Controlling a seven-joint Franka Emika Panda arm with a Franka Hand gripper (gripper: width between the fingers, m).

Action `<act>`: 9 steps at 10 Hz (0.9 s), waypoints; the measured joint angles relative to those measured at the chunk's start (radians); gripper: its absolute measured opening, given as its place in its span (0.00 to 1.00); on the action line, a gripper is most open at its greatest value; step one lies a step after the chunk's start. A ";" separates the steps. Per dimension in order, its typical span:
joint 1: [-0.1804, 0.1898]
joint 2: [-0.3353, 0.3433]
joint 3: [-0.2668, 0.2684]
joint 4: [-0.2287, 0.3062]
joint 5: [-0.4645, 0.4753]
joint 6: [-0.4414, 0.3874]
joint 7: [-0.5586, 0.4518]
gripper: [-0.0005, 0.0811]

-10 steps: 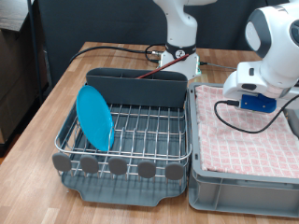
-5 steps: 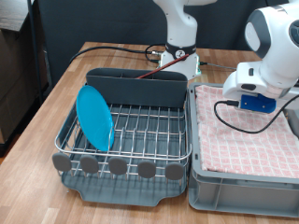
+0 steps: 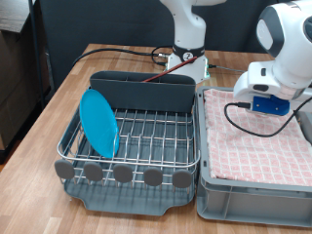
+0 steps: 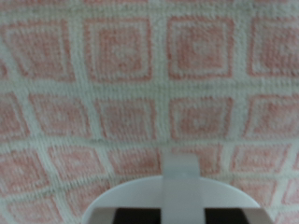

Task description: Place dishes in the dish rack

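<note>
The dish rack (image 3: 132, 146) stands on the table at the exterior view's left. A bright-blue plate (image 3: 98, 122) stands upright in its left side. A dark reddish-brown spoon handle (image 3: 162, 76) sticks out of the tall back compartment. My gripper (image 3: 266, 105) hangs low over the pink checkered cloth (image 3: 258, 141) in the grey bin; its fingers are hidden behind the hand. In the wrist view a white mug (image 4: 177, 194) shows, held by its handle (image 4: 181, 168) between the fingers. The mug does not show in the exterior view.
The grey bin (image 3: 253, 200) sits right beside the rack. A black cable (image 3: 234, 122) loops off the hand over the cloth. The robot base (image 3: 185, 49) stands behind the rack. The table edge and dark gap are at the exterior view's left.
The hand has risen slightly over the cloth. The plate and spoon have not moved.
</note>
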 joint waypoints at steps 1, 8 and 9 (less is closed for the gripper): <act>-0.003 -0.011 0.000 0.004 0.003 -0.013 0.000 0.10; -0.008 -0.142 -0.041 0.006 -0.020 0.033 0.013 0.10; -0.010 -0.161 -0.049 0.006 -0.041 0.061 0.012 0.10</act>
